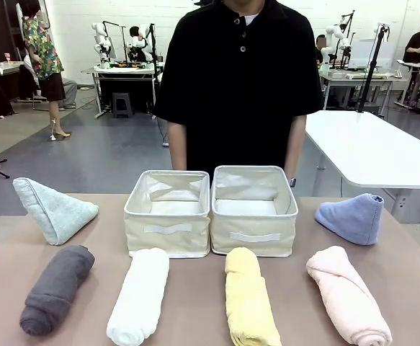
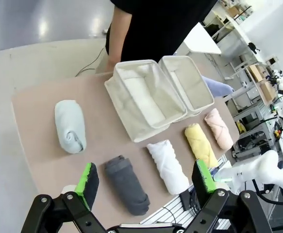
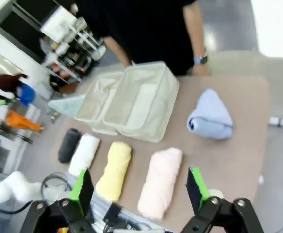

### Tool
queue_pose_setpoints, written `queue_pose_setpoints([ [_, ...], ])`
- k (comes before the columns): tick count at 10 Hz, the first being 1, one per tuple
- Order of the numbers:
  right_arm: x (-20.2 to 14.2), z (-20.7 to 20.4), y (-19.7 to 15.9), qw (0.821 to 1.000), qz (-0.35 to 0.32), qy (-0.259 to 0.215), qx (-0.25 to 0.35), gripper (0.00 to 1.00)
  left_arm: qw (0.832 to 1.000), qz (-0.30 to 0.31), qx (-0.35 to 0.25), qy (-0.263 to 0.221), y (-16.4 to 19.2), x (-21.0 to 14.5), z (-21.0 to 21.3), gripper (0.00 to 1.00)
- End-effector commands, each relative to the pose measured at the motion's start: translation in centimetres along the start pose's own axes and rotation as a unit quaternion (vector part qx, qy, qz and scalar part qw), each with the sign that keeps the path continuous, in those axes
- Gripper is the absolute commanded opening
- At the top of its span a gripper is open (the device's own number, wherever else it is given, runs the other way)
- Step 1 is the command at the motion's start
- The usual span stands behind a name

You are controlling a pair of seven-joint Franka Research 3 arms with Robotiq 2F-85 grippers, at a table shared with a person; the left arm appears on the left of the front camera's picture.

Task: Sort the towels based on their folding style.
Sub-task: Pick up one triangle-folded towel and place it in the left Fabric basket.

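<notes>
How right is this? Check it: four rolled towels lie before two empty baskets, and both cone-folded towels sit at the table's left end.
One error. The front view shows the mint green cone towel at the left end but the light blue cone towel at the right end. The rest holds.

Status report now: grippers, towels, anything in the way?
Left gripper open, right gripper open. Six towels on table, none in baskets. Person behind baskets.

Bright, even indoor light with soft shadows; the right wrist view is blurred, wrist views bend at edges.
</notes>
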State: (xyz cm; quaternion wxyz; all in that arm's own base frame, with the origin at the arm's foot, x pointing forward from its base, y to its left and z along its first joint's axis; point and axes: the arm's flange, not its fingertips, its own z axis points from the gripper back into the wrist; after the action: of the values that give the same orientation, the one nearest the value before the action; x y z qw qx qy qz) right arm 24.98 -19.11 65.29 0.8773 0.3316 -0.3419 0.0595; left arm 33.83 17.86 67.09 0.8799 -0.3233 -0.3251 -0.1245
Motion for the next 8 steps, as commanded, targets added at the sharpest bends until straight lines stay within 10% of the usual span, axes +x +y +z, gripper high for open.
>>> queue_pose_setpoints([
  [1,0.0,2.9,-1.5,0.999,-0.007,0.038,-0.024,1.00,0.999,-0.021,0.023,0.023,0.0,-1.0,1.2,1.00],
  [8,-0.6,5.4,-3.0,0.998,-0.040,0.028,-0.044,1.00,0.997,-0.012,0.054,0.049,0.2,-2.5,2.7,1.00],
])
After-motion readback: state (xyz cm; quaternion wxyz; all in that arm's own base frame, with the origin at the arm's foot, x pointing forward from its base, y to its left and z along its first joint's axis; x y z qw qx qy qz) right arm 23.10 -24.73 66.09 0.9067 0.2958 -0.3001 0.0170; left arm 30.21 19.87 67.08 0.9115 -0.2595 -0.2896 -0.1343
